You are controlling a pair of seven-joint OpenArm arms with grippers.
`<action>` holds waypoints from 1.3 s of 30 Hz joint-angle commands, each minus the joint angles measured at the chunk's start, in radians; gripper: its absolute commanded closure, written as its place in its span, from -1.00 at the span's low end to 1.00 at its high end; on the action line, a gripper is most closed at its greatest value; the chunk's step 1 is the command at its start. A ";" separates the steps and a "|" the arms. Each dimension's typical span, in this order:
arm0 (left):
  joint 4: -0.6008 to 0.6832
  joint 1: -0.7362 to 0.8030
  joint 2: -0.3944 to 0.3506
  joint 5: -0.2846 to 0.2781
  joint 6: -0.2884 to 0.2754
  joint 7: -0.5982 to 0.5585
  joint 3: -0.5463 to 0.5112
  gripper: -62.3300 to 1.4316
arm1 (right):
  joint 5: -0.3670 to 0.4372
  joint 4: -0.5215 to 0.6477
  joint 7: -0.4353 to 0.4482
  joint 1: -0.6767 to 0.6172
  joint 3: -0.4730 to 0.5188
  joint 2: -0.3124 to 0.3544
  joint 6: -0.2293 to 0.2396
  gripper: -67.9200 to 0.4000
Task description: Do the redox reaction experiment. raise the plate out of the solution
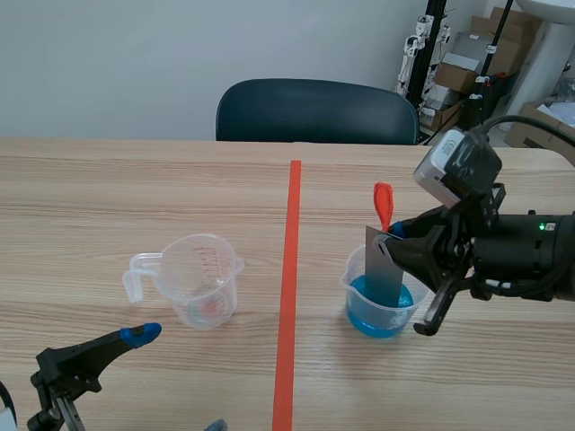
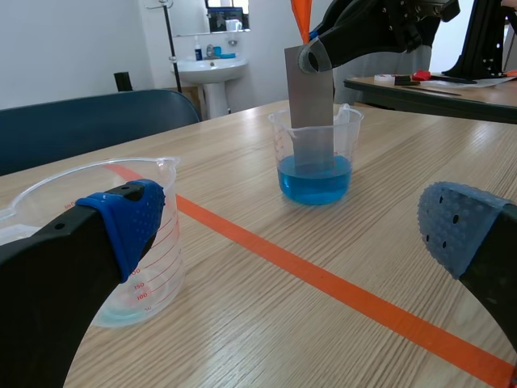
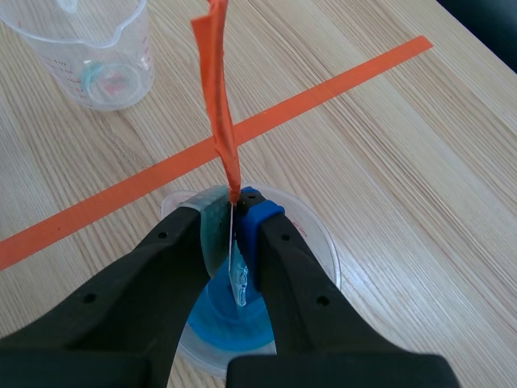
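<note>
Right gripper [image 1: 395, 241] clamped on flat grey metal plate [image 1: 384, 269], right of centre, its lower end in blue solution [image 1: 377, 319] inside clear plastic beaker [image 1: 349, 285]. Left gripper [image 1: 177, 380] released, lower left, near clear graduated cup [image 1: 202, 283].

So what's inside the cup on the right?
Blue solution and the lower end of the grey plate, gripped by the right gripper. The plate's submerged tip is visible.

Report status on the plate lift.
Right pincer shut on plate. Plate upright, lower end in blue solution. Left pincer open beside clear cup. Nothing blocking the lift.
</note>
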 commanded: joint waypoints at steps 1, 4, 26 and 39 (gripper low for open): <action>0.019 0.002 -0.006 -0.007 -0.003 -0.046 -0.003 -1.00 | -0.007 0.000 -0.018 -0.005 0.005 0.006 0.000 0.97; 0.019 0.002 -0.006 -0.007 -0.003 -0.046 -0.003 -1.00 | -0.007 0.000 -0.018 -0.005 0.005 0.006 0.000 0.97; 0.018 0.027 -0.040 0.000 -0.002 -0.012 -0.004 -1.00 | 0.016 0.010 -0.004 -0.002 0.036 0.024 0.000 0.97; 0.056 0.113 -0.201 -0.164 0.005 -0.046 -0.005 -1.00 | 0.077 0.066 -0.007 -0.002 0.062 0.078 0.000 0.97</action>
